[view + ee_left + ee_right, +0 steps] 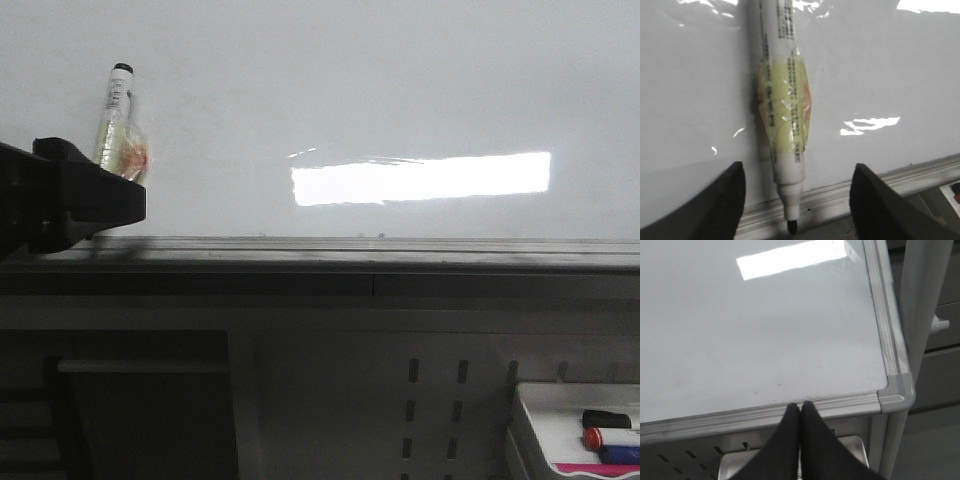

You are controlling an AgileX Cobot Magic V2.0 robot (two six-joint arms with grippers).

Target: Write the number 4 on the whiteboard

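The whiteboard (400, 100) is glossy white with a grey metal ledge (350, 255) along its near edge. No number 4 or any other stroke shows on it. A white marker pen (118, 125), wrapped in yellowish tape, rests against the board. In the left wrist view the pen (785, 115) has its black tip (791, 227) bare at the ledge. My left gripper (798, 167) is open, with its fingers wide on either side of the pen and not touching it. My right gripper (801, 406) is shut and empty at the board's near right corner (897, 395).
A small white tray (530, 405) below the board at the right holds a black marker (606, 419), a red one (610, 438) and a blue one (620, 455). The tray (735, 465) also shows under my right fingers. A perforated grey panel (435, 410) lies below the ledge.
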